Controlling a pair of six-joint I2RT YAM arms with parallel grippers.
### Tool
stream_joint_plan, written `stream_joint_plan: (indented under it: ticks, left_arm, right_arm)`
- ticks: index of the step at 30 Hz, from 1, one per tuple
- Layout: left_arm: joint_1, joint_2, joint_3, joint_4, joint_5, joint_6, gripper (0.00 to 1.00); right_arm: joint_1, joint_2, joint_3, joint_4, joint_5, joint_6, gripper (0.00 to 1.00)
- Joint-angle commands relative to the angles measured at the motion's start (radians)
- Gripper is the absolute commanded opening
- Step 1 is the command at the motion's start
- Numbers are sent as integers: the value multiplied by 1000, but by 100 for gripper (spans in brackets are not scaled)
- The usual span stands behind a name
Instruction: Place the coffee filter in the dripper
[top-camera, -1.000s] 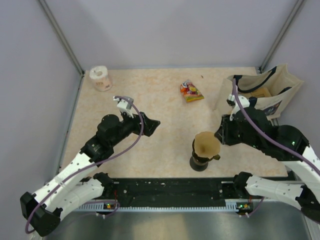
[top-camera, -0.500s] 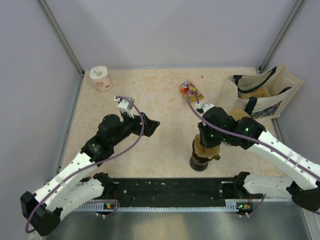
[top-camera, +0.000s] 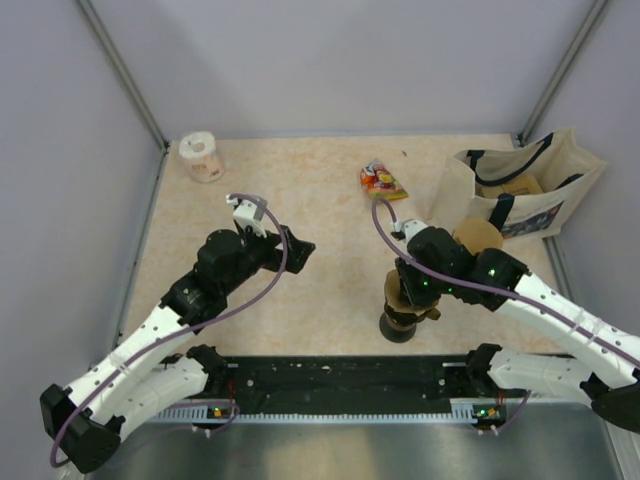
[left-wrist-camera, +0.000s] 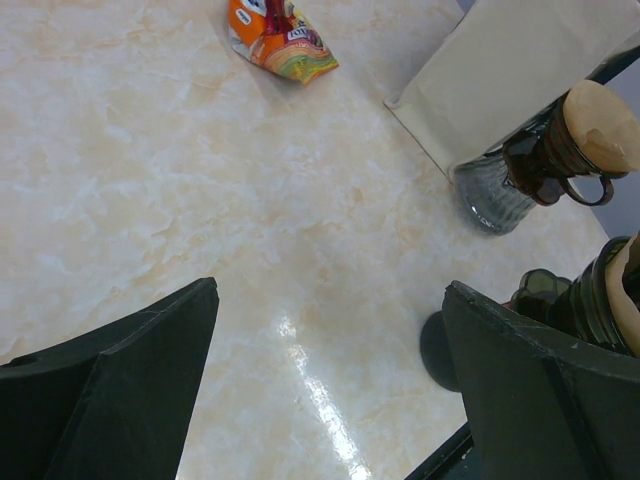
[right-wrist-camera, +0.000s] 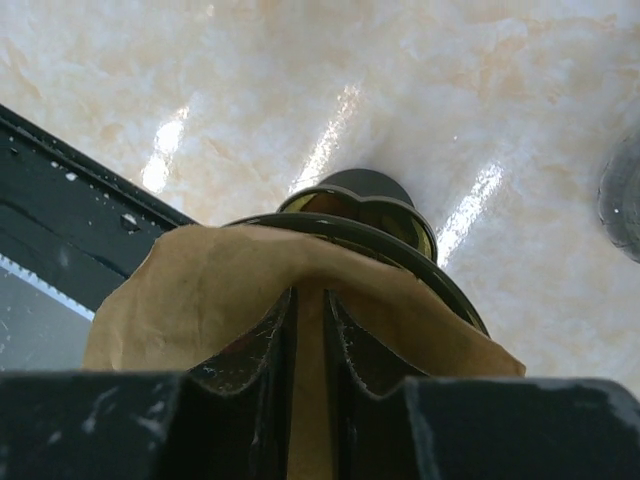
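Note:
The olive-brown dripper (top-camera: 407, 312) stands on a dark cup near the front middle of the table. The brown paper coffee filter (top-camera: 394, 293) sits in its top. My right gripper (top-camera: 410, 288) is directly over the dripper. In the right wrist view its fingers (right-wrist-camera: 262, 345) are nearly shut inside the open filter (right-wrist-camera: 200, 285), just above the dripper's dark rim (right-wrist-camera: 445, 290). My left gripper (top-camera: 298, 247) is open and empty over bare table, left of the dripper. The dripper's edge shows at the right of the left wrist view (left-wrist-camera: 590, 300).
A second brown dripper with a filter on a clear glass cup (top-camera: 478, 237) (left-wrist-camera: 540, 160) stands by the tote bag (top-camera: 520, 190) (left-wrist-camera: 500, 70) at the right. A snack packet (top-camera: 381, 183) (left-wrist-camera: 280, 40) lies at the back middle. A paper roll (top-camera: 203, 156) stands at the back left.
My right gripper has swung left from beside the dripper to over it and now has its fingertips inside the filter. The left arm has hardly moved.

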Motion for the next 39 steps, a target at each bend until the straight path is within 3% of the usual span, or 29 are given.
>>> stream_joint_plan:
  ticks: [1, 23, 28, 32, 39]
  left_arm:
    - [1, -19, 14, 16, -55, 18, 99]
    - [1, -32, 17, -16, -90, 30, 99]
    - [-1, -41, 19, -22, -90, 29, 99]
    - [1, -50, 16, -22, -83, 26, 99]
    - [1, -47, 20, -22, -87, 23, 99]
  right_arm:
    - [-8, -10, -10, 76, -15, -26, 17]
    - [-8, -5, -41, 52, 3, -23, 20]
    - [-8, -16, 11, 29, 22, -26, 24]
    - [-8, -28, 54, 13, 32, -29, 34]
    - [-8, -42, 109, -33, 72, -40, 35]
